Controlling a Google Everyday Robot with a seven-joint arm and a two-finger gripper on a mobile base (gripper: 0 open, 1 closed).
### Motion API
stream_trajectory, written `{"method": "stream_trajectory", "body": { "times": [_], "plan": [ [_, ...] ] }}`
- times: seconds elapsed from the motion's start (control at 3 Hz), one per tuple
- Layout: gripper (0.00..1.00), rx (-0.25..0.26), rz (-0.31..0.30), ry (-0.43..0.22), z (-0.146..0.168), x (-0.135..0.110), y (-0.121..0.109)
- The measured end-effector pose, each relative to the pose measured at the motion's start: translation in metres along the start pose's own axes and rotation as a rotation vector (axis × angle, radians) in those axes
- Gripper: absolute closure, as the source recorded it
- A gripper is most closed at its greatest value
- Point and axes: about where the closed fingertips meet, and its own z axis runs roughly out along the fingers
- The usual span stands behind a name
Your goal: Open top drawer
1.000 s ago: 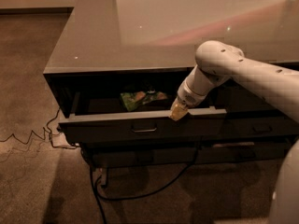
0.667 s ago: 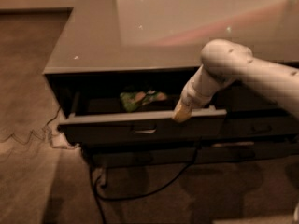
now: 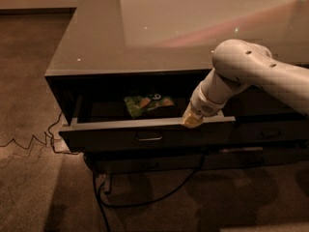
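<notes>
Claw point(image 3: 192, 120) sits at the end of the white arm point(image 3: 251, 71), its yellowish tip down on the top edge of the top drawer point(image 3: 120, 132) front, right of centre. Cannot tell if the claw is spread or pressed together, or if it pinches the panel or just hooks behind it; the tip is a small blob against the edge.

Camera view, only one:
- Top drawer is under the front lip of the glossy worktop point(image 3: 145, 37), front panel standing out from the cabinet, so partly open. The gap shows a dark inside with a green snack bag point(image 3: 147, 104) lying flat near the middle.
- Bar handle point(image 3: 149, 138) is centred on the front, left of the claw and apart from it. The claw is not on it.
- Step: the claw is at the drawer edge, its grip unclear. Next move likely calls for a straight pull outward, away from the cabinet, keeping the tip on the panel edge so it doesn't slip off.
- Hidden: drawer floor mostly in shadow, back wall not visible, the inside right of the bag covered by the arm.
- Neighbouring drawer point(image 3: 270, 129) at right is dark and partly cut off by the arm. Lower drawer point(image 3: 154, 164) is barely readable.
- Cable point(image 3: 145, 199) trails across the carpet point(image 3: 38, 192) below.
</notes>
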Motion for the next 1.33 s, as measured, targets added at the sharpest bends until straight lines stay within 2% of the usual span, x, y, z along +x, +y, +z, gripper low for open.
{"method": "stream_trajectory", "body": {
  "times": [1.0,1.33],
  "plan": [
    [0.12,-0.001,0.000,0.000,0.0003,0.0001,0.0000],
    [0.00,-0.001,0.000,0.000,0.0003,0.0001,0.0000]
  ]
}}
